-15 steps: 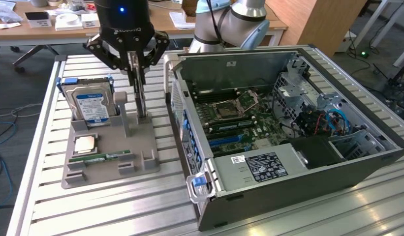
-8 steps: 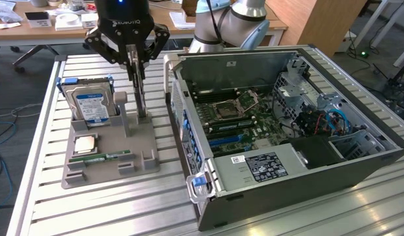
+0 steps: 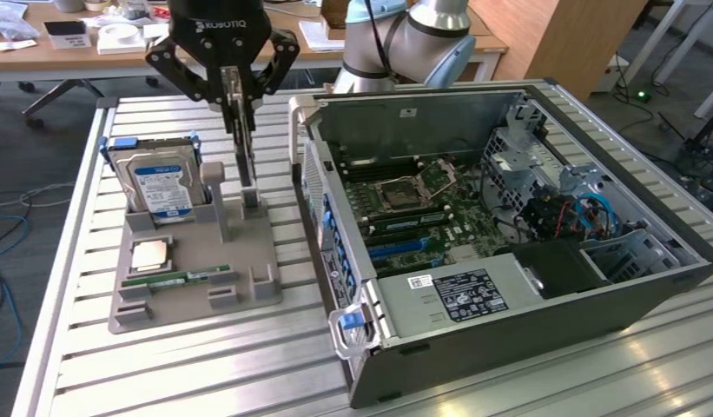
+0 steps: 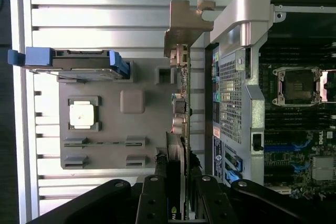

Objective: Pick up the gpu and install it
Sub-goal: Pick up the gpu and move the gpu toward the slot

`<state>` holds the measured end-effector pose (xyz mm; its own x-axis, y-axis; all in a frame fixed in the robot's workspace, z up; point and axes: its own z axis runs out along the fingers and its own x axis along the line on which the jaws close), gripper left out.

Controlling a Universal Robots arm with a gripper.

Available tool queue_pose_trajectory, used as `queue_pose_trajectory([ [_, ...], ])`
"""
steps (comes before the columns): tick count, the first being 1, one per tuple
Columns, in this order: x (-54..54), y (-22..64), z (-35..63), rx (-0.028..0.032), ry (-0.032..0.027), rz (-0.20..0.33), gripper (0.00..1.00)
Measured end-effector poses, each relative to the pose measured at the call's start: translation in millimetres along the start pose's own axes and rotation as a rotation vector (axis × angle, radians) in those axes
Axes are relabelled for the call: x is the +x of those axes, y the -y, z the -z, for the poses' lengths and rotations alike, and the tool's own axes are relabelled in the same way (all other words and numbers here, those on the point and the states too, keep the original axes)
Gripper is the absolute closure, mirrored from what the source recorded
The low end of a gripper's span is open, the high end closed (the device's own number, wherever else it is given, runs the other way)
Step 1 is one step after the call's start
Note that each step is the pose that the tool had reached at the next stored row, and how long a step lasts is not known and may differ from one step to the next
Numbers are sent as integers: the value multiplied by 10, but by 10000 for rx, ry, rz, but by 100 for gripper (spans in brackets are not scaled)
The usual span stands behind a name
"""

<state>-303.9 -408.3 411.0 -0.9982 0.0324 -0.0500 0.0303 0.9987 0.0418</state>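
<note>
At the counter's point(image 3: 159, 382) near edge lies the open case point(image 3: 507, 287). It rests on its side so the motherboard point(image 3: 425, 217) faces up and its slots can be reached from above. Beside it, toward the counter's edge on the exterior view's left, sits a grey holder point(image 3: 182, 295). The holder keeps each part in its own recess: a RAM stick point(image 3: 176, 279) on edge at the near end, then a chip point(image 3: 150, 254), then a hard drive point(image 3: 165, 187) standing on edge.

Farther back, above the holder, the gpu point(image 3: 242, 148) hangs upright from the gripper with its top edge pinched from above. The hand point(image 3: 235, 117) points straight down over it, fingers closed on the card's two flat faces. The wrist view shows the board edge-on between them, with its bracket point(image 4: 186, 22) at the far end. The card's lower edge has lifted clear of the holder's slot.
</note>
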Motion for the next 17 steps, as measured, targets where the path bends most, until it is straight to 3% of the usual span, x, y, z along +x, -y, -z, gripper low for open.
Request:
queue_pose_trajectory([
  [17, -64, -2, 1, 1, -2, 0, 74],
])
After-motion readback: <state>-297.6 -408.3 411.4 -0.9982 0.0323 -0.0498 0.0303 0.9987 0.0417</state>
